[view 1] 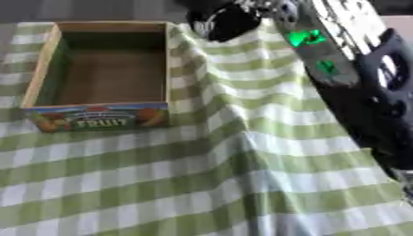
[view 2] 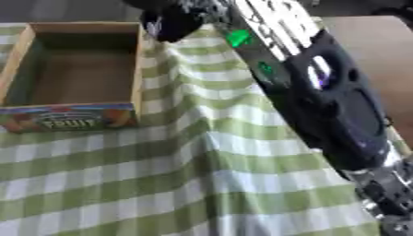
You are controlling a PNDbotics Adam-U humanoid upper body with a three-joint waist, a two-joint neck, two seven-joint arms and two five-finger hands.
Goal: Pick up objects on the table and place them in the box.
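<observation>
An open cardboard box with a "FRUIT" label on its front wall stands at the upper left, and its brown inside shows nothing in it. My right arm runs from the lower right up to the top centre. Its dark right hand hovers just past the box's far right corner, at the far edge of the cloth. The hand is blurred, so I cannot make out whether it holds anything. No loose object shows on the cloth. My left hand is out of sight.
A green and white checked cloth covers the table, with a raised fold running down from the box's right side. A brown surface shows beyond the cloth at the right.
</observation>
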